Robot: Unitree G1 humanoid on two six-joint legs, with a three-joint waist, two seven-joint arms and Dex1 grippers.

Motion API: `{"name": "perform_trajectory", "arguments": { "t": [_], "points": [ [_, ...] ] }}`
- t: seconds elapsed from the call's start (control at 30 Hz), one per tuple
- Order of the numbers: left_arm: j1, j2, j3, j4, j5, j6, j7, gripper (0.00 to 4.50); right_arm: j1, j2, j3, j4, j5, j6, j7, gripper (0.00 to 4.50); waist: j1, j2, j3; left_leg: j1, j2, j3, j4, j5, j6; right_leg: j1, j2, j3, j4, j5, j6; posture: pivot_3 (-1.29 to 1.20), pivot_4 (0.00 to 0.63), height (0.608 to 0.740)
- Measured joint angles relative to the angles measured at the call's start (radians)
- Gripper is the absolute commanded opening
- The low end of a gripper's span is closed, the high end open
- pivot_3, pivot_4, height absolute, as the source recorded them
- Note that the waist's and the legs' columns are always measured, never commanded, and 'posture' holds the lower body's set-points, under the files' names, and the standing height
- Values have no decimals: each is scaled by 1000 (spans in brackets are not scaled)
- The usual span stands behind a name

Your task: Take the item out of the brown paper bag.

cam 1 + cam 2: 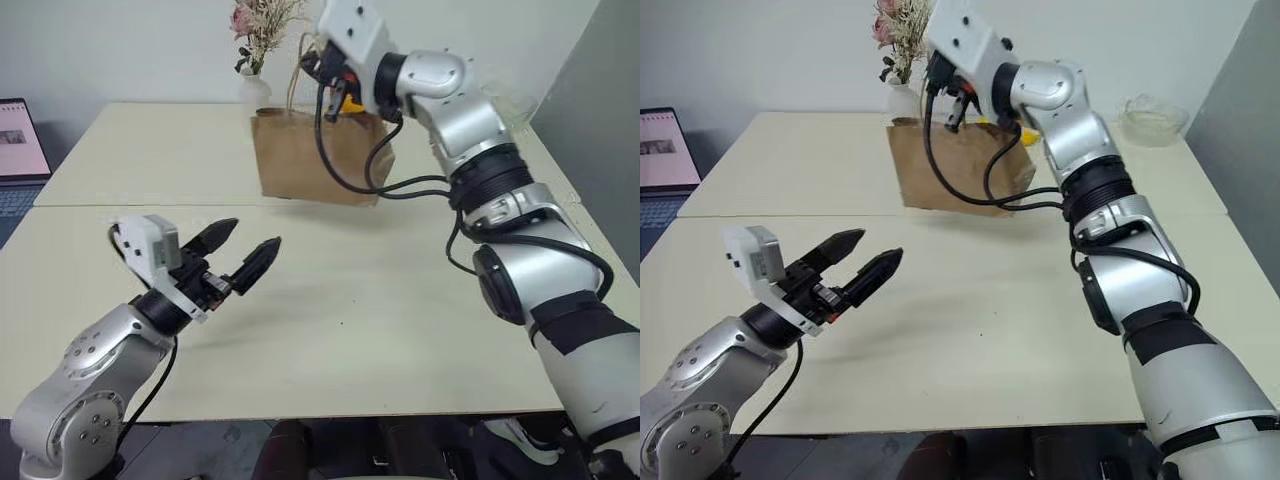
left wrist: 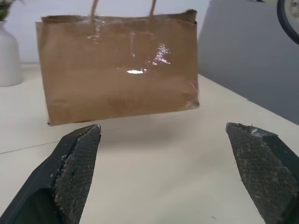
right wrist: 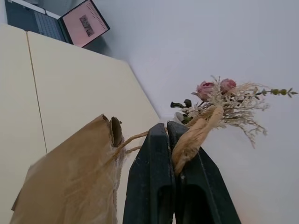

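Nearest, the left tool (image 1: 233, 251) hovers over the table's (image 1: 400, 330) near half, jaws spread wide and empty. The right tool (image 3: 167, 135) is pinched shut on the cord handle (image 3: 194, 135) of the brown paper bag (image 1: 320, 155), hanging just clear of the far half. The bottle isn't visible (presumably inside). Steady the bag before reaching in.
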Motion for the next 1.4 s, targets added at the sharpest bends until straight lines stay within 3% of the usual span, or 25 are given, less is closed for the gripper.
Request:
{"name": "perform_trajectory", "arguments": {
  "t": [0.5,0.9,1.4],
  "points": [
    [74,-1,13,-24,34,-46,24,4500,0,59,23,152,-93,-138,-41,28,-4,0,0,1,0,0,0,0,0,0,0,0,0,0,0,0,150,740],
    [10,18,-26,-11,42,-46,9,4500,33,24,64,207,-207,-168,-121,28,-7,0,0,1,1,0,0,0,0,0,0,0,1,0,0,0,150,740],
    [-43,32,-46,27,61,-46,-14,4500,33,-14,68,184,-227,-124,-57,28,-7,0,0,1,0,0,0,0,0,0,0,0,1,0,0,0,150,740]
  ]
}}
